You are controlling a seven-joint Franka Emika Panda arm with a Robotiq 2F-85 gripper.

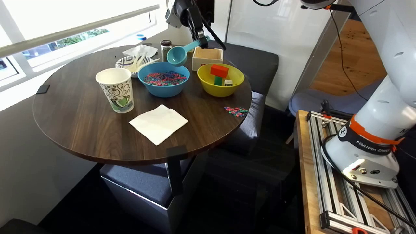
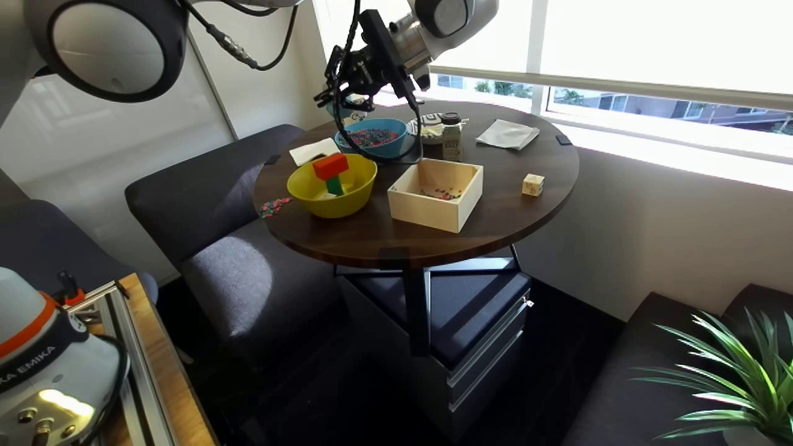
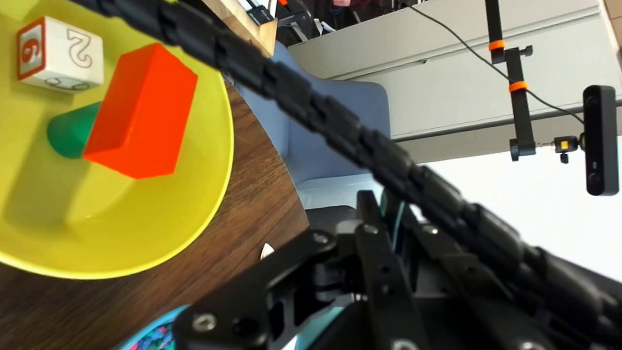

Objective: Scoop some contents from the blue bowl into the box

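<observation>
Round wooden table (image 1: 81,113) by a sunlit window (image 1: 81,38), well below the pincer (image 1: 204,41). Clenched on a turquoise scoop (image 1: 177,56), at the handle end. Can't make out any load in it; wouldn't swear to none.

Source: blue bowl (image 1: 164,90), lower than the pincer, on the scoop's side of it. Plenty of contents (image 1: 165,78) in there, pinkish and dark. Can't tell from these angles whether right under the scoop or just beside.

Destination: box (image 2: 427,214), also lower than the pincer, apart from it. Thin scatter of bits (image 2: 443,194) visible on the bottom of it in an exterior view, much like the bowl's. So, judging: transfer at least partly done, "some" arguably met already. Stray patch (image 1: 236,111) of the same stuff on the table edge, lower than the pincer, near the yellow bowl (image 1: 217,91); spill by the look of it, not progress.

Left, if more wanted: dip, lift level, carry over to the box, tip out. Then park the scoop. Can't settle between another round and wrapping up; lean slightly to another round, given the scoop near the bowl and so little in the box.
</observation>
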